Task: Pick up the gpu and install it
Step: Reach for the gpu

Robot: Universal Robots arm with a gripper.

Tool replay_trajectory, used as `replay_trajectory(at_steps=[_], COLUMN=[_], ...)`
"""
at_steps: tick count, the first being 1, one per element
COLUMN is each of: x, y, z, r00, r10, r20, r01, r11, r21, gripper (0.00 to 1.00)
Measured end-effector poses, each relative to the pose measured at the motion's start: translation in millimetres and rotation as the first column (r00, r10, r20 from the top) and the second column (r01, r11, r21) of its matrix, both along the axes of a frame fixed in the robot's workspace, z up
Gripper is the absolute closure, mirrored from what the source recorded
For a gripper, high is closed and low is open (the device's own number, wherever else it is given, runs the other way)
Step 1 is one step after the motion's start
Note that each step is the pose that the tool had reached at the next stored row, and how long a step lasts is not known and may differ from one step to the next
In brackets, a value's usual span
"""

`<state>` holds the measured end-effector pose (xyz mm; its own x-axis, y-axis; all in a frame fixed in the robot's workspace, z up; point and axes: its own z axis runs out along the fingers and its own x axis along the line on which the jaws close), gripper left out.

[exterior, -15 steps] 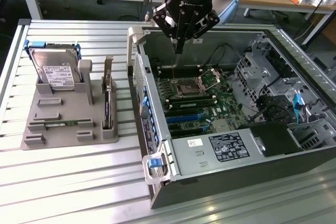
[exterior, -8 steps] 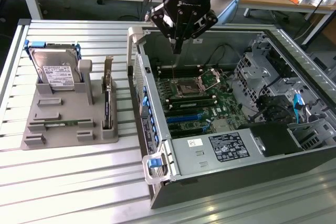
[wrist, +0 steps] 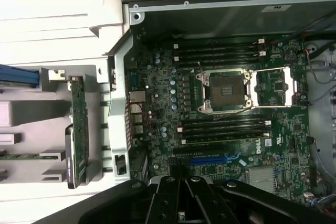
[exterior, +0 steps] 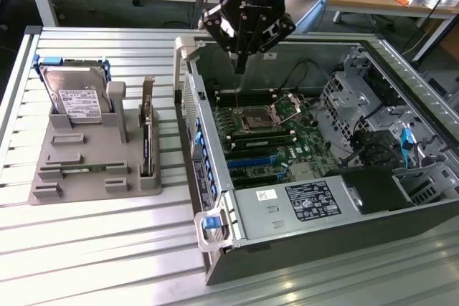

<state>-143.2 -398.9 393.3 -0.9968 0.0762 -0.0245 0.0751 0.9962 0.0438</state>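
Note:
The gpu (exterior: 147, 142) is a thin dark card with a silver bracket, standing on edge in a slot of the grey holder (exterior: 79, 184), on the exterior view's left of the open computer case (exterior: 301, 202). In the wrist view the gpu (wrist: 79, 129) shows edge-on with its green board, beside the case wall. My gripper (exterior: 240, 62) hangs above the motherboard (exterior: 269, 137) near the case's far wall, well apart from the gpu. It is shut with nothing in it. The gripper (wrist: 181, 205) sits over the board's black memory slots.
A silver hard drive (exterior: 75, 98) in a blue frame stands at the back of the holder. A green memory stick (exterior: 82, 170) lies in its front. The case holds a drive cage (exterior: 358, 98) and a power supply (exterior: 308, 202). Ribbed metal table (exterior: 93, 249) surrounds everything.

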Motion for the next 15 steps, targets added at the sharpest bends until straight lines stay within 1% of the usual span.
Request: replay_trajectory(at_steps=[15], x=[-6.5], y=[0.0], z=[0.0], r00=[1.0000], r10=[0.000], r20=[0.0000], r01=[0.000], r11=[1.0000], r21=[-0.0016], gripper=[0.89])
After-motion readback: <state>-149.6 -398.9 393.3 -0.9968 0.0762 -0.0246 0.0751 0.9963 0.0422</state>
